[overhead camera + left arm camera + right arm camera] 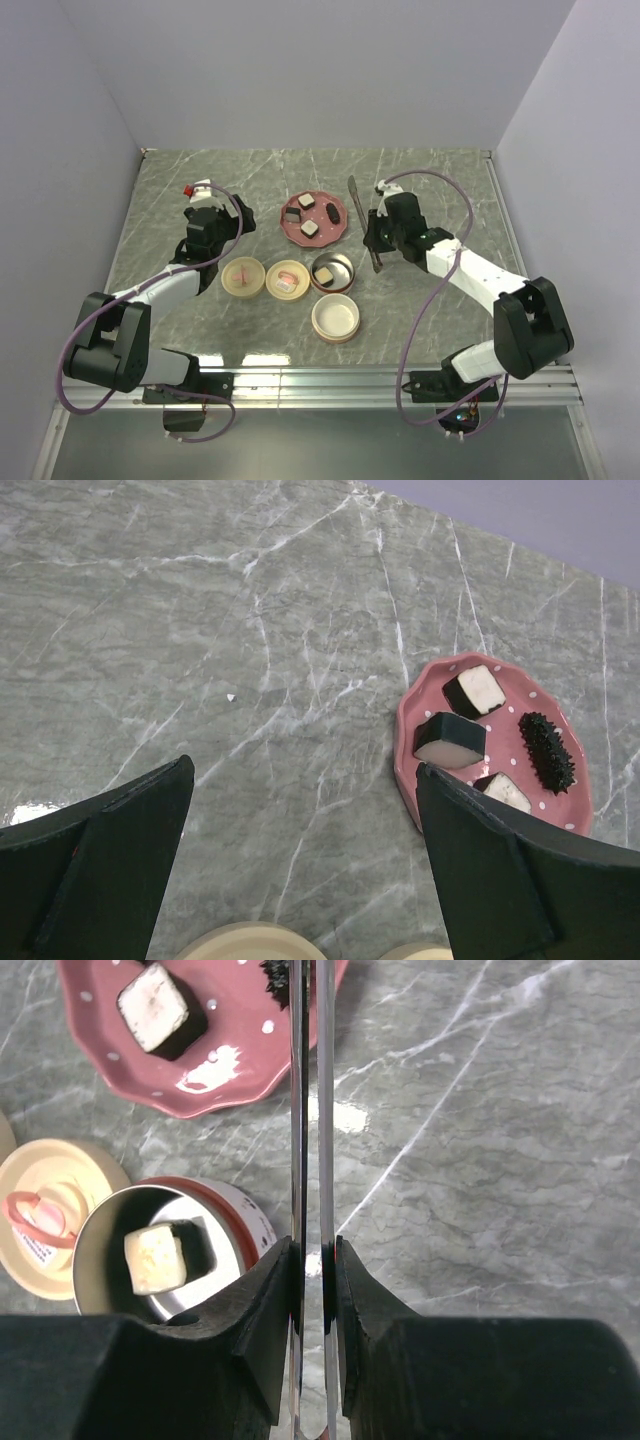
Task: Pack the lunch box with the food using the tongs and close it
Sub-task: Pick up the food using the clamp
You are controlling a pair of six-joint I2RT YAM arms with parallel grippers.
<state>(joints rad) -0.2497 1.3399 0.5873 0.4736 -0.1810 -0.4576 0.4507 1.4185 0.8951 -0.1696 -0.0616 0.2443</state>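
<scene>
Four pieces of food (305, 202) (330, 212) (310, 228) lie on the pink plate (292, 232). A fifth piece (325, 274) rests inside the round metal lunch box (345, 263). My right gripper (375, 238) is shut on the thin silvery tongs (357, 205), just right of the plate. In the right wrist view the fingers (270, 1290) pinch both tong arms (310, 1110), which run past the plate's edge (200, 1105); the lunch box (235, 1205) and its food piece (158, 1257) sit left. My left gripper (213, 215) hangs open left of the plate (408, 730), with nothing between its fingers.
A cream lid (336, 317) lies in front of the lunch box. Two more round cream lids (244, 277) (288, 279) sit to its left, one with a pink knob. A metal rail runs along the near table edge. Walls close in the back and sides.
</scene>
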